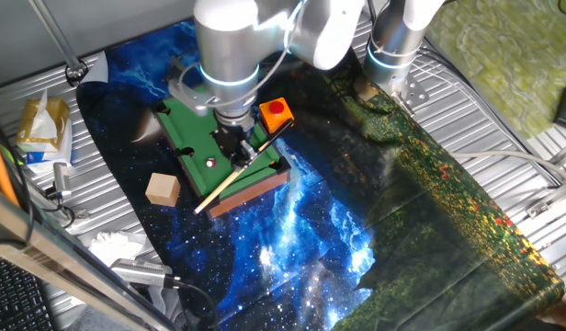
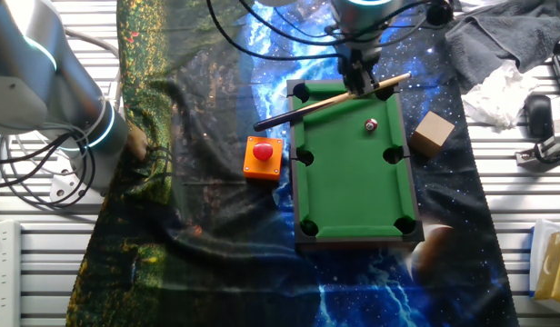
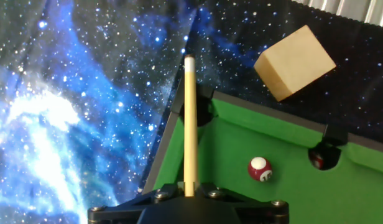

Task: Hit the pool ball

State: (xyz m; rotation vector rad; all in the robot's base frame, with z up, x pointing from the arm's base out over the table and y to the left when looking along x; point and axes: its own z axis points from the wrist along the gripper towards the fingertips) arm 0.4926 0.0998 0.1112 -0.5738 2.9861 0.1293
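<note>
The pool ball (image 3: 259,168), tiny, glossy red with a white spot, lies on the green felt of the small pool table (image 2: 353,182) near one end. It also shows in one fixed view (image 1: 209,163) and the other fixed view (image 2: 372,124). My gripper (image 3: 190,191) is shut on a tan wooden cue stick (image 3: 190,124). The cue lies over the table's end rail, with the ball to its right in the hand view. The cue stick (image 1: 237,173) crosses the table corner below the gripper (image 1: 235,142). In the other fixed view the gripper (image 2: 357,80) holds the cue (image 2: 335,102) beyond the ball.
A darker maroon ball (image 3: 317,162) sits in a side pocket. A tan wooden cube (image 3: 294,62) stands on the cloth just off the table, also seen in the other fixed view (image 2: 431,134). An orange block with a red button (image 2: 263,157) stands beside the table's other side.
</note>
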